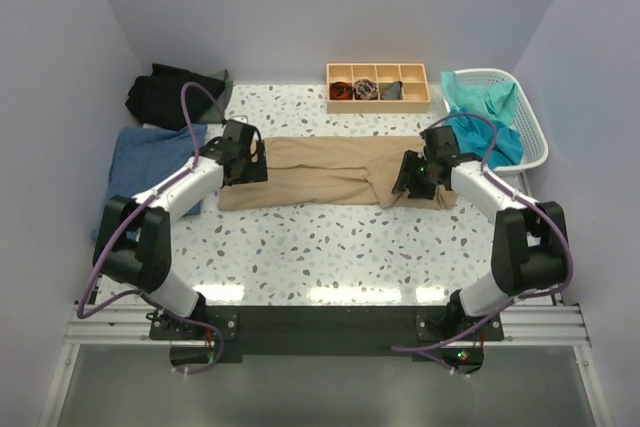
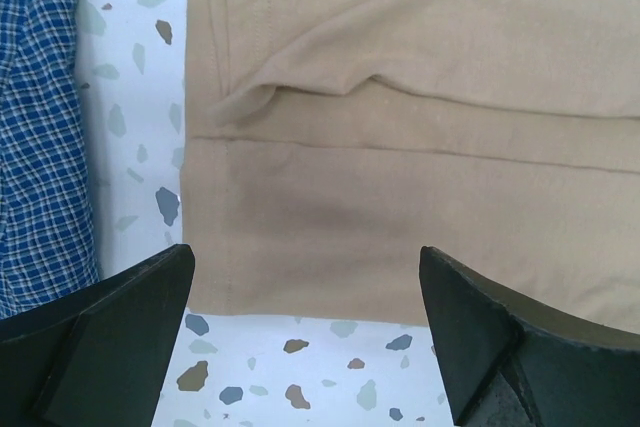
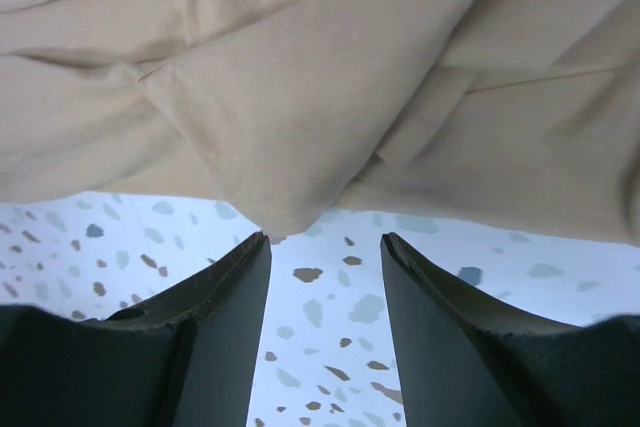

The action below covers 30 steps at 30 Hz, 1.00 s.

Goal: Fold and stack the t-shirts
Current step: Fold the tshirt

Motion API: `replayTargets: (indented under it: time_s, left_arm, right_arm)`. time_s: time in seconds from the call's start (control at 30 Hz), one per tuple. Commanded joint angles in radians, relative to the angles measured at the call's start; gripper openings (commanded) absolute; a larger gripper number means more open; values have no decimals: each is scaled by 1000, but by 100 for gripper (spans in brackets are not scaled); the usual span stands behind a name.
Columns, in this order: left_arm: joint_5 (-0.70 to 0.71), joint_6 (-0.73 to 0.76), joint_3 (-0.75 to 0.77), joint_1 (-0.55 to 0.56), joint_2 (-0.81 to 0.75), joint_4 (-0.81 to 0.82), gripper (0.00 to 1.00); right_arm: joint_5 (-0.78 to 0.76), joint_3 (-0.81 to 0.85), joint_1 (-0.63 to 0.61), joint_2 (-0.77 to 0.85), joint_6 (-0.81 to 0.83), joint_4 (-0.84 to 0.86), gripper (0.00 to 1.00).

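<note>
From above, the tan shirt lies in the middle of the table, folded into a long band. Its long axis runs from 9 o'clock to 3 o'clock. My left gripper sits over its 9 o'clock end and my right gripper over its 3 o'clock end. A blue shirt lies flat at 9 o'clock, and a black shirt is bunched at 10 o'clock. Teal shirts spill from the white basket at 2 o'clock. A wooden tray stands at 12 o'clock.

Through my left wrist camera, my fingers stand wide apart, gripping nothing. The tan cloth fills the frame from 12 o'clock to 3 o'clock. Its stitched hem runs up and down, with a soft crease across it. The blue cloth, checked up close, shows at 9 o'clock.

Through my right wrist camera, my fingers are parted by a narrower gap, with speckled tabletop showing between them. The tan cloth is rumpled in overlapping folds across the top, and one corner droops just above the gap, not clamped.
</note>
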<state>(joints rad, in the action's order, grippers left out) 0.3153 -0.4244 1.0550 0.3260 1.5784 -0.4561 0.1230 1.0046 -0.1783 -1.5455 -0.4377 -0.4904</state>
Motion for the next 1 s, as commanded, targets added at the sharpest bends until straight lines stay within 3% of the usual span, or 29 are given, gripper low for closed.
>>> replayTargets:
  time_s: [0.0, 0.33, 0.43, 0.47, 0.63, 0.7, 0.8, 0.97]
  left_arm:
    - [-41, 13, -4, 2, -5, 40, 100]
    - [-42, 18, -1, 2, 17, 24, 100]
    - [-44, 18, 0, 2, 26, 22, 100]
    - [-44, 18, 0, 2, 25, 22, 100]
    - [-41, 19, 5, 2, 28, 20, 100]
    - [-39, 21, 7, 2, 31, 20, 100]
    - [-39, 22, 11, 2, 41, 22, 100]
    - [-48, 27, 23, 2, 66, 16, 100]
  right_arm:
    - [147, -52, -3, -1, -87, 162, 51]
    - [141, -57, -3, -87, -96, 228, 47]
    - [142, -54, -3, -96, -91, 225, 36]
    - [144, -52, -1, -97, -90, 225, 24]
    - [164, -41, -4, -67, -85, 248, 0]
    - [165, -14, -3, -56, -75, 222, 1]
    - [167, 58, -3, -71, -61, 167, 11]
    - [159, 213, -3, -191, -53, 104, 12]
